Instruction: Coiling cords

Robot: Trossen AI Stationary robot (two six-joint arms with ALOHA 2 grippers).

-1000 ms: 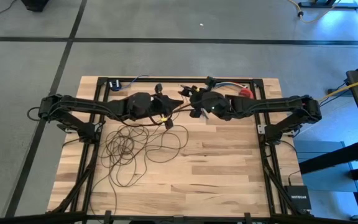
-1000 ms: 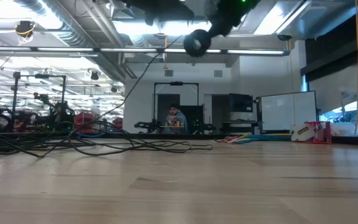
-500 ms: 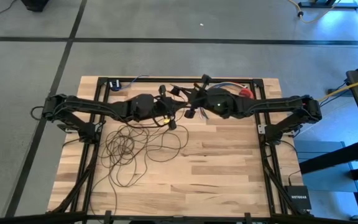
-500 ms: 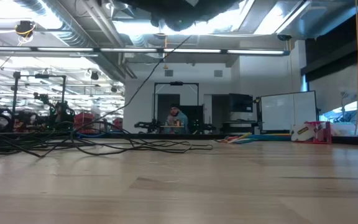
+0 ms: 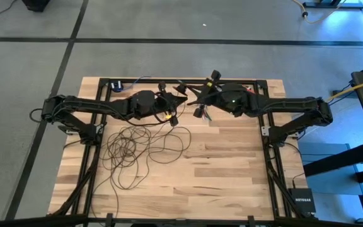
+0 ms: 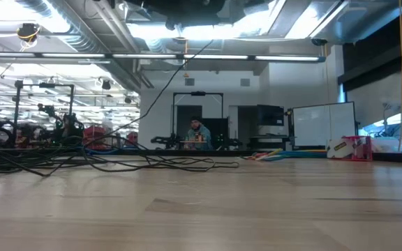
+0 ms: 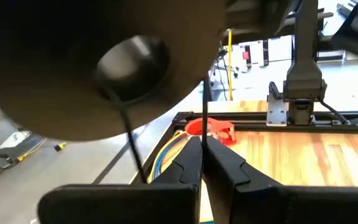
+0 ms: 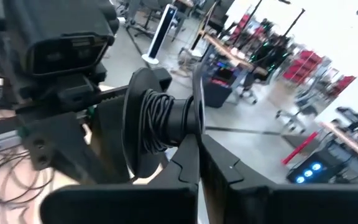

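The cord is a thin dark wire that lies in loose loops (image 5: 136, 148) on the left half of the wooden table. In the low view one strand (image 6: 160, 87) slants up from this pile to the arms. Its end is wound on a small black round puck (image 8: 159, 121), which is held high over the table's far middle. My right gripper (image 8: 196, 140) is shut on the puck. My left gripper (image 7: 202, 140) faces it closely and is shut on the wire. In the left wrist view the puck (image 7: 114, 62) looms large and dark. My left gripper pinches a single strand of the wire (image 7: 202, 121) between its two fingertips. The fingers point about level, toward the table's right. The strand runs up from the fingertips toward the puck, clear of the table. My right gripper pinches the thin rim of the puck's nearer disc (image 8: 196, 102) between its two fingers, which point about level toward the table's left. The puck is lifted clear, with the wound wire (image 8: 157, 124) beyond the pinched disc.
A bundle of coloured wires (image 7: 166, 146) and a red object (image 7: 215, 129) lie at the table's far edge, beside the black frame rail (image 5: 169, 81). A small blue-black item (image 5: 115, 85) sits at the far left. The near right part of the table (image 5: 232, 170) is bare wood. A person (image 6: 197, 132) sits far behind.
My right gripper has risen with the puck, rolled, and drawn a little toward the table's far right. The puck has left the top of the low view. The strand from the pile still slants up to the arms.
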